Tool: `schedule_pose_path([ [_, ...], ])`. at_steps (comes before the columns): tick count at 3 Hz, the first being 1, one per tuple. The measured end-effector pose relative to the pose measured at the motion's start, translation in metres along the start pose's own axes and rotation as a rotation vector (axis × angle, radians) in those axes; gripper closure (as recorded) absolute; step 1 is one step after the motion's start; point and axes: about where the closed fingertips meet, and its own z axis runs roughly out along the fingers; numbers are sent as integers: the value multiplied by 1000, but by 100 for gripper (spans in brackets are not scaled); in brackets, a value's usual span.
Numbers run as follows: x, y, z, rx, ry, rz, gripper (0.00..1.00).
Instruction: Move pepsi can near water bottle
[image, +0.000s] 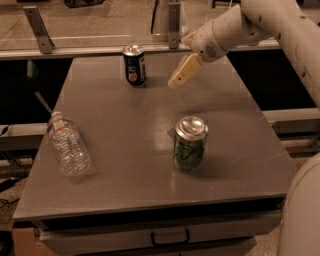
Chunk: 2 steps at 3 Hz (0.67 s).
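Note:
The pepsi can stands upright near the table's far edge, left of centre. The water bottle lies on its side at the table's left edge, cap toward the back. My gripper hangs above the far part of the table, to the right of the pepsi can and apart from it, holding nothing.
A green can stands upright right of the table's centre, nearer the front. The grey table has a drawer handle below its front edge. A rail with metal brackets runs behind the table.

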Motion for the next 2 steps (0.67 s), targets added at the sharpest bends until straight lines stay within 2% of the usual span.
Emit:
schedule_pose_path([
  [1,-21,-1,47,-69,-87,72,0],
  [2,-48,-1,76,-125,-182,125,0],
])
